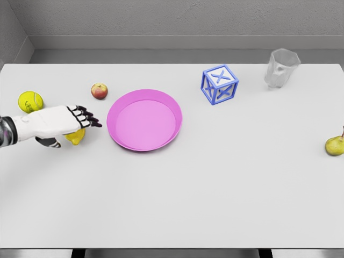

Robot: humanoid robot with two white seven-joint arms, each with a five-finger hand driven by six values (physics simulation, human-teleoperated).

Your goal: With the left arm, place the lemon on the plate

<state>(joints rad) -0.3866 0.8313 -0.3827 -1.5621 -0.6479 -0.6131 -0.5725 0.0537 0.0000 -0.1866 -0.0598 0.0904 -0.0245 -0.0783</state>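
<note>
I am looking down from my head camera at a white bench (215, 188). My left hand (62, 122) is reaching in from the left edge, palm down, hovering right over the lemon (76, 137), which is sitting on the bench just left of the pink plate (144, 120). My dark fingertips (88, 118) are stretching toward the plate, and my thumb seems to be curling under beside the lemon. Only a yellow sliver of the fruit is peeking out beneath my hand, so I cannot tell whether I am gripping it or just covering it. I judge that I am settling into a grasp, coming from above because the lemon is lying low and could roll.

The plate is lying empty, close by, so the carry should be short. A tennis ball (30, 101) is resting behind my wrist and a small apple (99, 91) is sitting just beyond my fingers, both near enough to bump. Farther right are a blue letter cube (220, 84), a clear glass (281, 68) and a pear (335, 145) at the edge. My right arm is not showing.
</note>
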